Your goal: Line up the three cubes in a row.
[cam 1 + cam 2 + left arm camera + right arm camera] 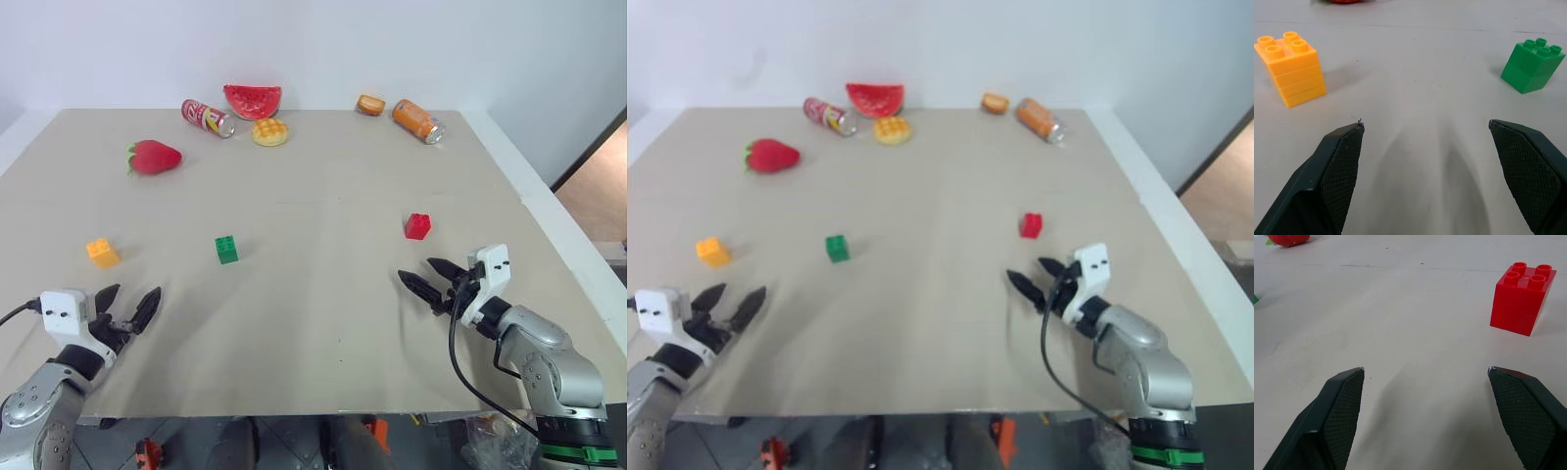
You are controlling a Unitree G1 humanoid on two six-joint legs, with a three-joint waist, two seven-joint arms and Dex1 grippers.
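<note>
Both arms poised, nothing yet grasped: the left gripper [127, 306] and right gripper [432, 278] hover low over the beige counter [323, 323], each with its black fingers spread wide and empty. The three studded cubes sit well apart across the middle of the counter. The orange-yellow cube [102, 253] lies toward nine o'clock, the green cube [226, 249] near the centre and the red cube [417, 226] toward three o'clock, a little farther back than the other two.

The job appears to be at its opening step, with no cube moved into line. The red cube stands just ahead of the right gripper, so a likely first move is a short forward reach, a pinch across its flat sides, and a carry toward the green cube. The left gripper could do the same with the orange-yellow one.

Along the twelve o'clock edge lie a toy strawberry [154, 157], a red can [207, 117], a watermelon slice [252, 101], a waffle toy [269, 131], a small bread-like toy [370, 105] and an orange can [418, 120]. The red can carries printing too small to read.
</note>
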